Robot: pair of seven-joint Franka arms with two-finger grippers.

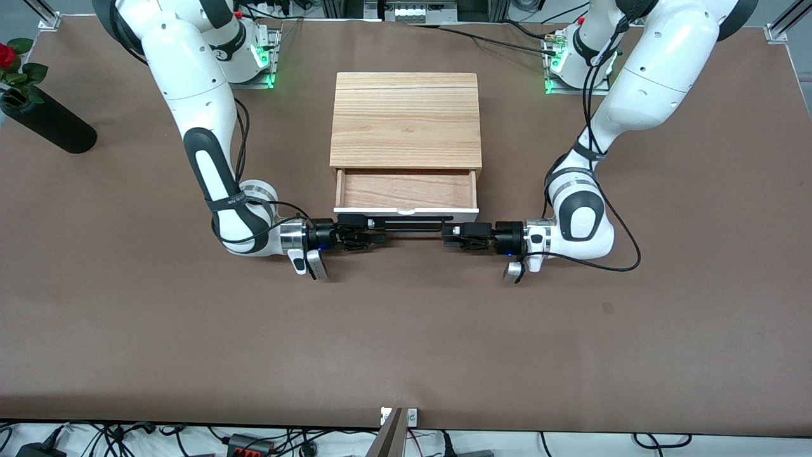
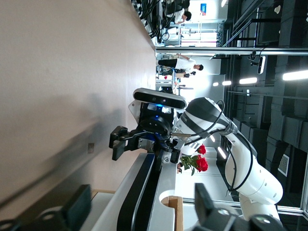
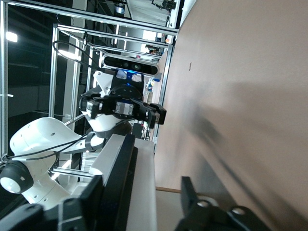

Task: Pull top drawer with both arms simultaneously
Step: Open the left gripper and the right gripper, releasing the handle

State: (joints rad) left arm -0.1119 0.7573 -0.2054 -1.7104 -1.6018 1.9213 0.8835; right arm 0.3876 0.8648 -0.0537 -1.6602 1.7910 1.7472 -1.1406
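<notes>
- In the centre of the front view stood a light-oak cabinet (image 1: 406, 120) on a brown tabletop (image 1: 406, 343). Its top drawer (image 1: 406, 190) was pulled partly out toward the camera, showing reddish-brown wood inside.
- The drawer's white front panel carried a long thin black bar handle (image 1: 409, 220), lying just below the panel in the frame's middle.
- My right gripper (image 1: 361, 238) reached in from the frame's left, at the handle's end toward the right arm's side. Its fingers were parted around the bar, holding nothing.
- My left gripper (image 1: 463, 240) reached in from the frame's right, at the handle's other end. Its fingers (image 2: 79, 207) were spread wide, the bar running between them, gripping nothing.
- Each wrist view showed the bar passing between my own fingers (image 3: 190, 195), with the other arm's gripper farther along it.
- Judged risk: if one arm drew away before the other, or sideways, an open finger could catch the bar and skew the drawer or drag the cabinet.
- Judged risk: backing away without clearing the bar first could tug the drawer farther out, perhaps off its runners.
- A dark vase with a red rose (image 1: 38, 114) lay at the upper left, well apart.
</notes>
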